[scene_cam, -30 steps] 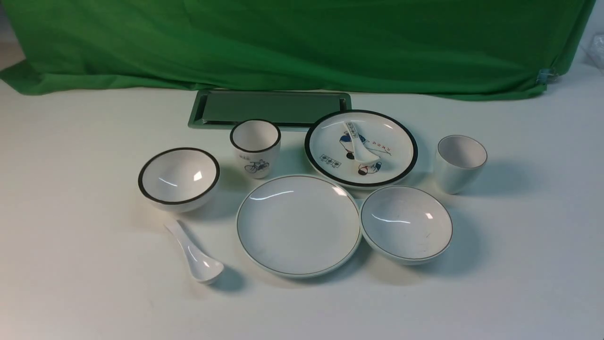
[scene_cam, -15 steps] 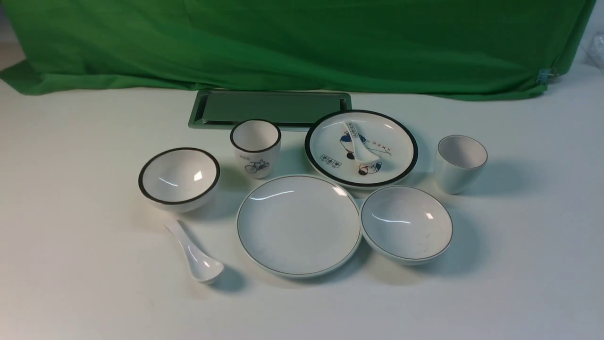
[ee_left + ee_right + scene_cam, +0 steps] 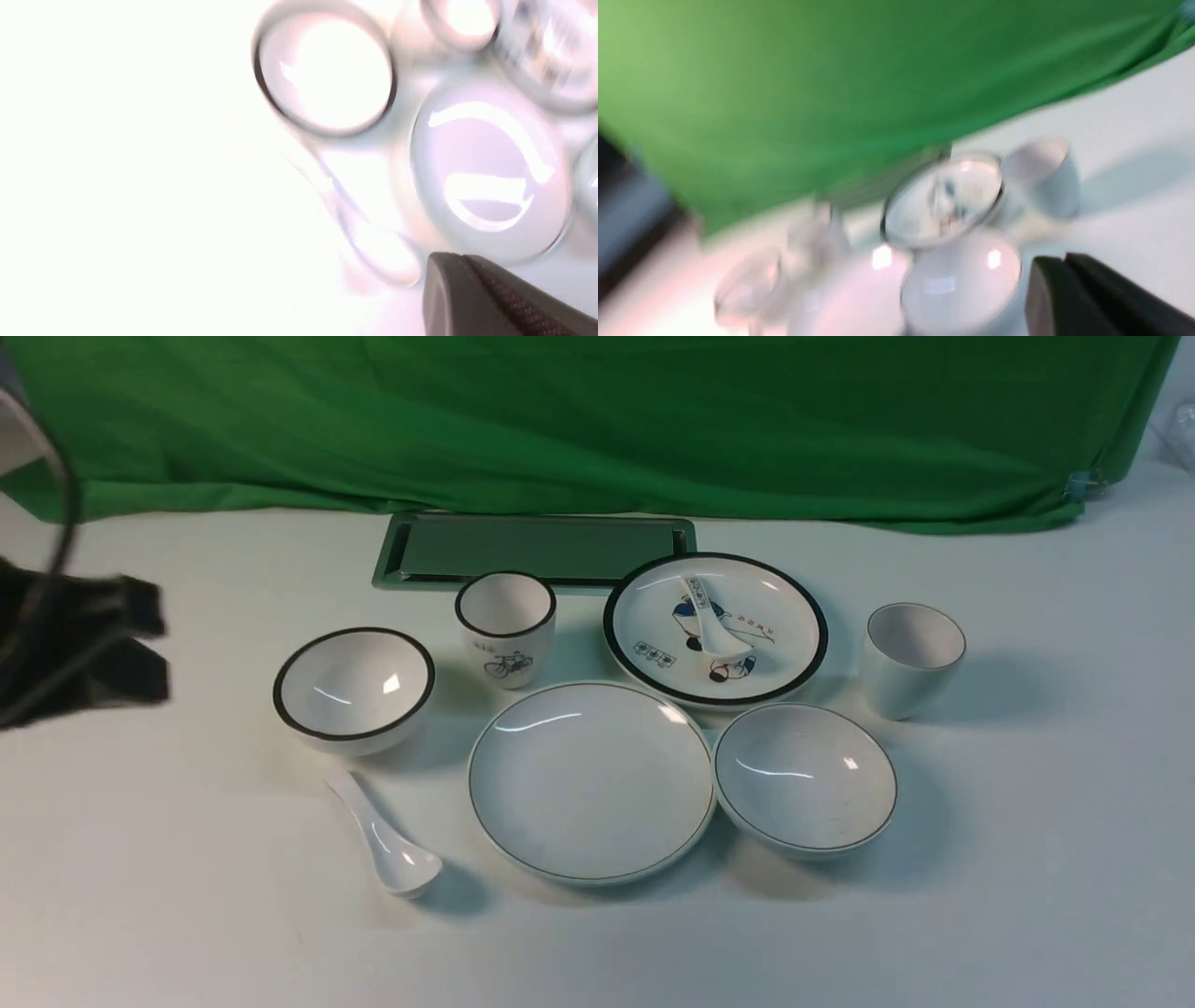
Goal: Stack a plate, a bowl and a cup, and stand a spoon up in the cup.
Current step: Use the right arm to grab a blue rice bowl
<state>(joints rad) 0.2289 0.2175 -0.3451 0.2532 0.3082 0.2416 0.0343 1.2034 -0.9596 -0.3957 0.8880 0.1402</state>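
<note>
The plain white plate (image 3: 590, 782) lies at the table's middle front. Beside its right rim sits the shallow white bowl (image 3: 805, 777), and the plain cup (image 3: 912, 658) stands upright behind that bowl. The white spoon (image 3: 387, 840) lies left of the plate. My left gripper (image 3: 140, 639) is a dark blur at the far left edge, well left of the dishes. In the left wrist view the left gripper (image 3: 448, 266) is shut and empty, with the spoon (image 3: 373, 242) and plate (image 3: 488, 172) beyond it. My right gripper (image 3: 1057, 266) is shut and empty, high above the table and out of the front view.
A black-rimmed bowl (image 3: 353, 689) and a bicycle cup (image 3: 505, 625) stand at the left. A pictured plate (image 3: 644, 616) behind the plain plate carries a small spoon (image 3: 714, 621). A green tray (image 3: 537, 549) lies in front of the green cloth (image 3: 597, 420).
My left arm has come into the front view at the left edge. The dishes have not moved.
</note>
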